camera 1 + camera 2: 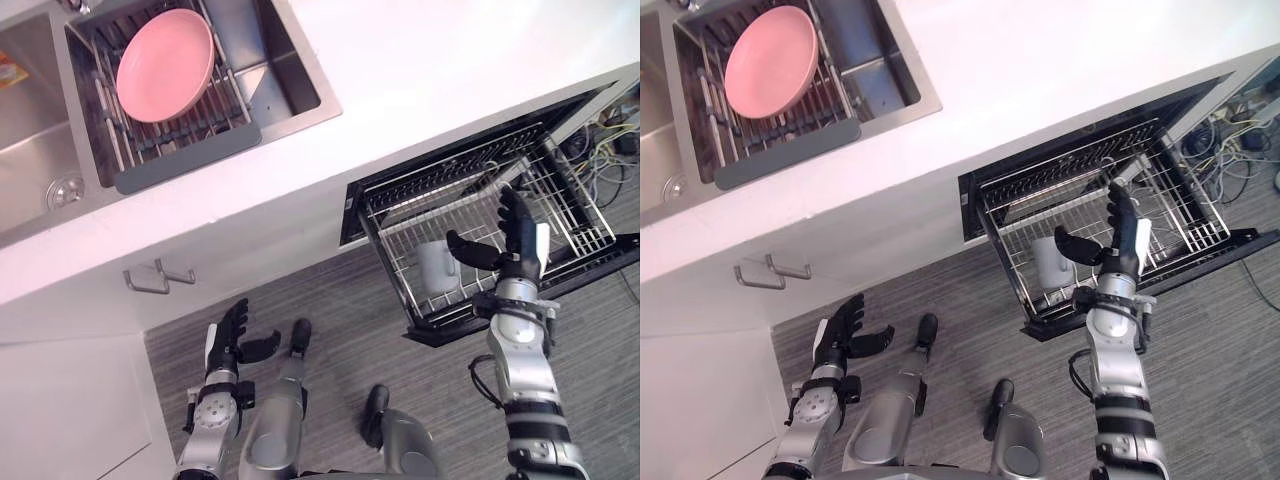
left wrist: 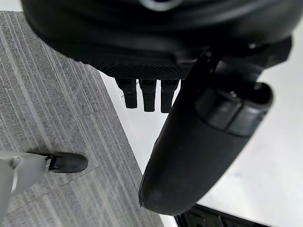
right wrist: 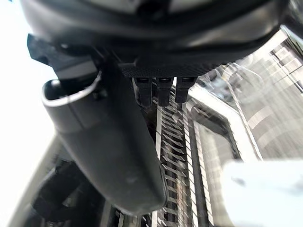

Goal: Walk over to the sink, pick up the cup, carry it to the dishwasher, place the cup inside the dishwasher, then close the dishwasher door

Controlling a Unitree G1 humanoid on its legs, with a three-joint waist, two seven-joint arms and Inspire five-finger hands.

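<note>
Grey striped flooring fills the nearest ground, where the left hand [image 1: 232, 335] is seen hanging low in front of the white cabinet, its fingers loosely spread and nothing held. A cabinet handle [image 1: 160, 275] is mounted just above it.

Further out, the dishwasher rack [image 1: 560, 215] is pulled fully out over the floor. The cup [image 1: 438, 268] is seen inside it, apparently lying on its side, in the corner towards the robot's left. The right hand [image 1: 515, 245] is raised just beside the cup, fingers straight and thumb spread towards it; no grasp on the cup can be seen, so placing is judged done and closing is what is left.

Beyond lie the white counter [image 1: 450, 80] and the sink [image 1: 290, 90], where a pink plate [image 1: 165, 65] rests on a drying rack.

The cup could be shifted if the outstretched thumb is swept across it on withdrawal. Fingers could be snagged in the rack wires. If the rack is pushed off-centre or too sharply, it could jam, or the cup could be rolled.
</note>
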